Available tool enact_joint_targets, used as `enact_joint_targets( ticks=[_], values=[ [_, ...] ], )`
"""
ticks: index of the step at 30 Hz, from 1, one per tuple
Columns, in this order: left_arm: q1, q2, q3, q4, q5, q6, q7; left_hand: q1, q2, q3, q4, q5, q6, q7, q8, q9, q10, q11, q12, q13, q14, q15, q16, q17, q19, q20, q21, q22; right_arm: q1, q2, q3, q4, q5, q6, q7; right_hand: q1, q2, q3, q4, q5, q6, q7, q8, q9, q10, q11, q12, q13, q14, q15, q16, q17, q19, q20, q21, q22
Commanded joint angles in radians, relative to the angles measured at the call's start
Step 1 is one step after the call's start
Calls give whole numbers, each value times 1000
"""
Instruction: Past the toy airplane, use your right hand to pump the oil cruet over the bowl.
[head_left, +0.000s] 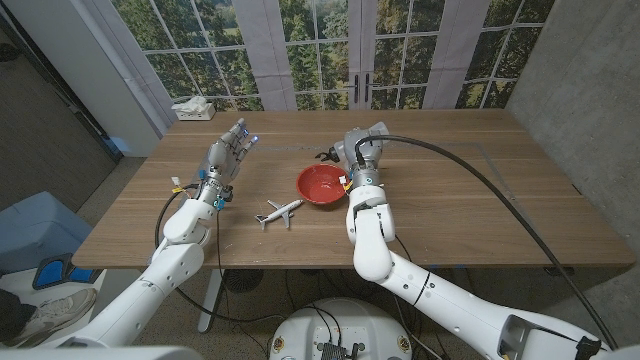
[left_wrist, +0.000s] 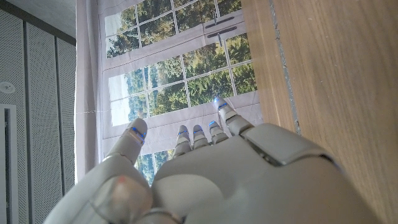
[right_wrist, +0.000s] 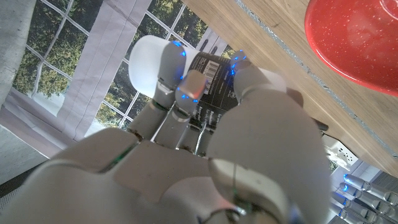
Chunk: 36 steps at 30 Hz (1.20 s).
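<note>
The oil cruet (right_wrist: 208, 93) is a white bottle with a black top and a barcode label; it sits in the right hand (head_left: 360, 150), whose fingers (right_wrist: 186, 87) wrap around its body, just behind the red bowl (head_left: 321, 185) near the middle of the wooden table (head_left: 480, 200). In the head view the hand covers most of the cruet, so its spout cannot be made out. The bowl is glossy red and speckled inside. The toy airplane (head_left: 279, 211), white with a dark tail, lies just in front of the bowl toward the robot's left. The left hand (head_left: 225, 155) stands apart on the left with its fingers (left_wrist: 199, 134) spread and holding nothing. A tissue box (head_left: 194, 109) rests at the table's far left corner. The label's small print is too blurred to read.
</note>
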Motion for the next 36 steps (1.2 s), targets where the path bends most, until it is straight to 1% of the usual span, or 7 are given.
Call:
enact_joint_targets(
  ticks=[1, 6, 19, 27, 30, 32, 36],
  values=[
    [0, -3, -2, 6, -2, -7, 0, -8, 54, 1, -6, 4, 2, -5, 3, 2, 0, -2, 10, 4, -2, -64, -4, 1, 7, -30, -4, 4, -41, 35, 67, -3, -21, 79, -2, 3, 101, 55, 67, 11, 77, 17, 26, 6, 274, -16, -7, 187, -9, 0, 2, 0, -9, -87, 1, 6],
    [-5, -5, -2, 13, -4, -7, -4, -7, 57, 1, -6, 4, 2, -5, 3, 2, 0, -1, 9, 4, -2, -64, -4, 1, 8, -29, -6, 4, -37, 24, 76, -27, 10, 118, 13, -18, 98, 50, 68, 16, 159, 62, 52, 2, 376, 18, 7, 176, -2, -1, 3, 0, 3, -86, 8, 16],
    [-17, -9, 0, 28, -8, -4, -12, -5, 65, 3, -4, 5, 4, -9, 4, 2, 1, 1, 10, 4, -1, -65, -3, 1, 10, -29, -10, 4, -23, -10, 87, -77, 104, 179, 28, -34, 80, 39, 60, 24, 257, 133, 53, -32, 509, 103, -21, 99, 74, 1, 23, -3, 36, -85, 5, 23],
    [-23, -11, 0, 37, -9, -4, -15, -4, 66, 3, -4, 5, 3, -11, 3, 2, 2, 1, 10, 4, -1, -65, -3, 1, 11, -29, -13, 4, -14, -5, 67, -34, 45, 152, -10, -31, 84, 40, 58, 28, 271, 166, 59, -18, 538, 115, -22, 103, 95, 1, 26, -4, 45, -85, 4, 17],
    [-27, -12, 1, 40, -9, -4, -17, -3, 67, 2, -4, 5, 3, -12, 3, 2, 2, 1, 10, 4, -2, -65, -3, 1, 11, -30, -14, 4, 1, 9, 63, -21, -18, 152, 81, -28, 82, 37, 56, 32, 271, 168, 67, 16, 567, 112, 37, 183, 99, 0, 25, 1, 38, -85, 1, 17],
    [-29, -13, 1, 41, -10, -2, -18, -2, 68, 2, -4, 5, 2, -12, 3, 2, 2, 1, 10, 4, -2, -65, -3, 1, 11, -28, -15, 4, 0, 10, 66, -15, -18, 149, 65, -29, 86, 35, 57, 34, 269, 173, 70, 74, 549, 106, 136, 346, 96, 0, 27, 6, 29, -85, 0, 14],
    [-31, -15, 2, 43, -10, -3, -17, -2, 69, 2, -3, 5, 2, -13, 2, 2, 1, 0, 10, 4, -2, -65, -3, 1, 12, -29, -16, 4, -1, 15, 70, -11, -21, 150, 62, -34, 92, 37, 61, 34, 267, 170, 71, 105, 539, 113, 181, 423, 90, 1, 28, 7, 19, -86, -5, 9]
  ],
)
